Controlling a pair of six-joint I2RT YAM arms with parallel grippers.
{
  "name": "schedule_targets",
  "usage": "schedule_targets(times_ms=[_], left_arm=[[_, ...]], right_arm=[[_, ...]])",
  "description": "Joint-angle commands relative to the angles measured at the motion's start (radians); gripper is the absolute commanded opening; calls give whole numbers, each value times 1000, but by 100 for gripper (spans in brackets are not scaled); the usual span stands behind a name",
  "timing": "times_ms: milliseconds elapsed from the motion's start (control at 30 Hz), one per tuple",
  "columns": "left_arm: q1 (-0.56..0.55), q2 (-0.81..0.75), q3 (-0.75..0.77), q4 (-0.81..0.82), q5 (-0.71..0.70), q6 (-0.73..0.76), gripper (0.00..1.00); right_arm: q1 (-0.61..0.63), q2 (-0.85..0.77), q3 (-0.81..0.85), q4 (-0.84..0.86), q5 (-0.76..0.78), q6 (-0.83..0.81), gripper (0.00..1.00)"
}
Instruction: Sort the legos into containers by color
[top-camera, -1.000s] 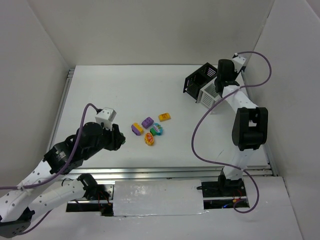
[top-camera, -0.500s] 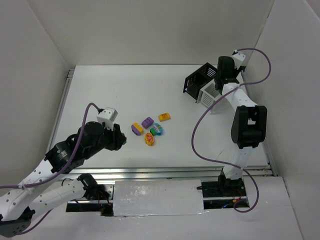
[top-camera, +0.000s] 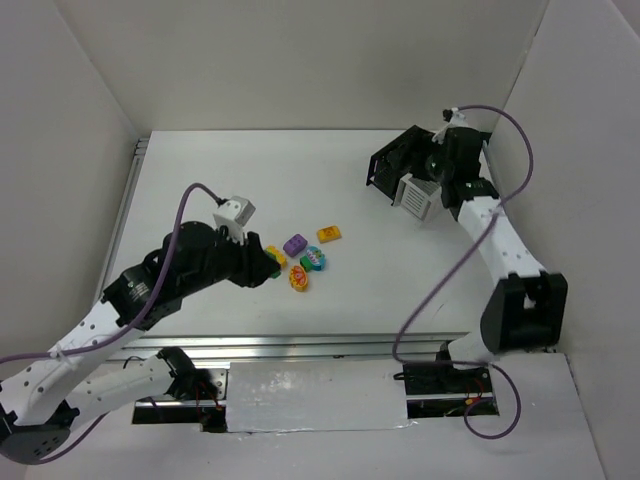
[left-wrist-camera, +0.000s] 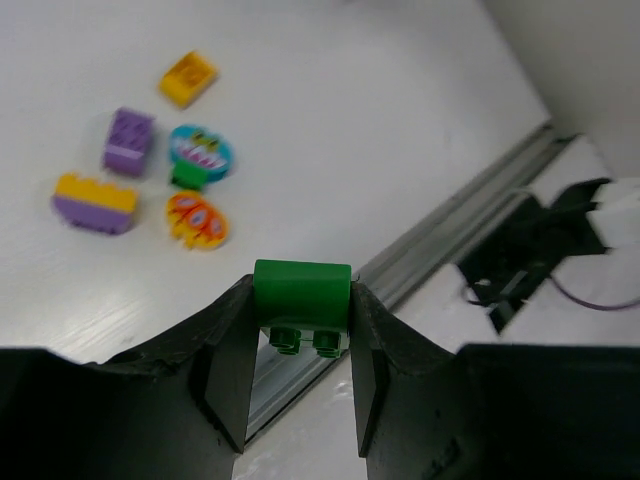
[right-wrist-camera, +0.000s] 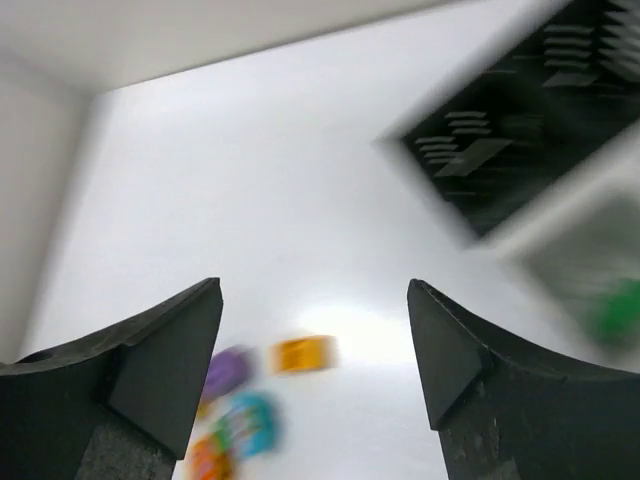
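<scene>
My left gripper (left-wrist-camera: 300, 300) is shut on a green lego (left-wrist-camera: 300, 295), studs facing down, held above the table. From the top, that gripper (top-camera: 262, 264) hangs just left of the loose legos: yellow-purple (left-wrist-camera: 95, 202), purple (top-camera: 295, 244), orange (top-camera: 329, 234), teal oval (top-camera: 313, 259) and red-yellow oval (top-camera: 299, 278). At the back right the black container (top-camera: 398, 160) and the white container (top-camera: 418, 192) stand side by side. My right gripper (right-wrist-camera: 313, 290) is open and empty above them. A blurred green piece (right-wrist-camera: 618, 312) shows in the white container (right-wrist-camera: 585, 265).
White walls enclose the table on the left, back and right. A metal rail (top-camera: 330, 345) runs along the near edge. The right arm's purple cable (top-camera: 420, 300) loops over the table's right part.
The left arm has swung right with the green lego, up to the loose pile. The right gripper has opened over the containers, and its elbow has dropped back toward the near right.
</scene>
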Motion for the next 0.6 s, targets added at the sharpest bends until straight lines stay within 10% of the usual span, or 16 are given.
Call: schedule_targets(times_ms=[0, 267, 567], left_arm=[[12, 28, 114, 230, 289, -13, 0], [42, 95, 201, 416, 502, -99, 0], [44, 118, 140, 563, 578, -239, 0]], right_arm=[[132, -233, -179, 120, -561, 80, 82], [425, -542, -445, 510, -908, 313, 82], [525, -594, -438, 611, -801, 421, 85]])
